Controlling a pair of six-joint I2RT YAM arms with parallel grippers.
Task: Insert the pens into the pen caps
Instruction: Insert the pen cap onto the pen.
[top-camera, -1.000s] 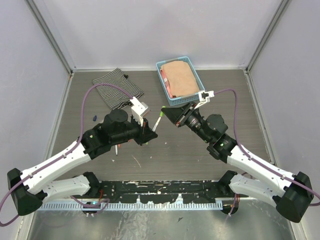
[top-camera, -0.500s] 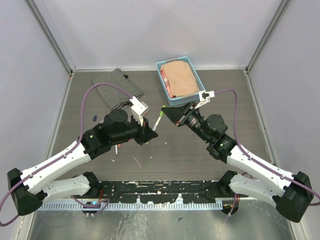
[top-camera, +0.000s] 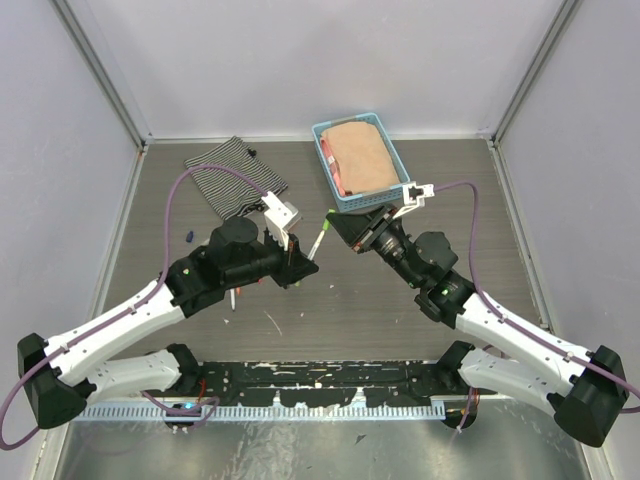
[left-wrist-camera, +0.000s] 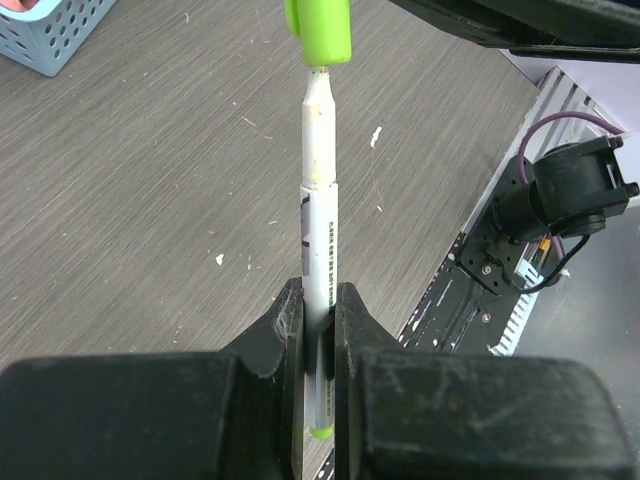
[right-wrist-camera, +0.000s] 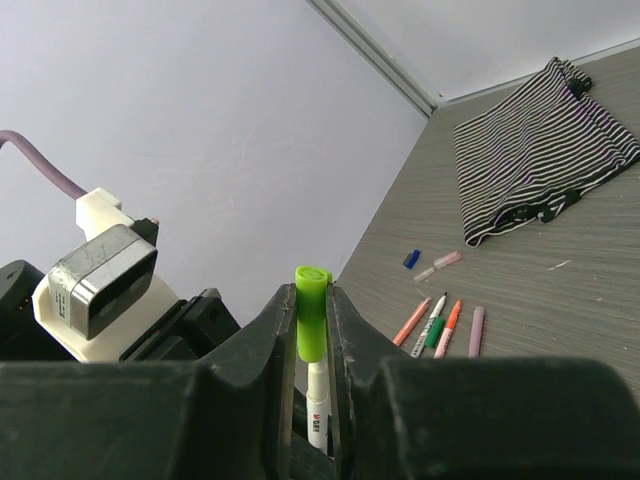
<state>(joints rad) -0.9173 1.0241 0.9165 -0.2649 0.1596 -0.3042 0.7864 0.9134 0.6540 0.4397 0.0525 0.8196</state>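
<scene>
Pinching the white pen (left-wrist-camera: 320, 240) by its lower body, the left tool (left-wrist-camera: 318, 310) held it up to the green cap (right-wrist-camera: 311, 330), which the right tool (right-wrist-camera: 311, 318) gripped tightly; the pen tip stood in the cap's mouth, not yet pushed home. Four more pens (right-wrist-camera: 449, 328) lay on the worktop (right-wrist-camera: 560, 330) near a blue cap (right-wrist-camera: 412, 259) and a pink cap (right-wrist-camera: 441, 266), so most of the task seemed left.
</scene>
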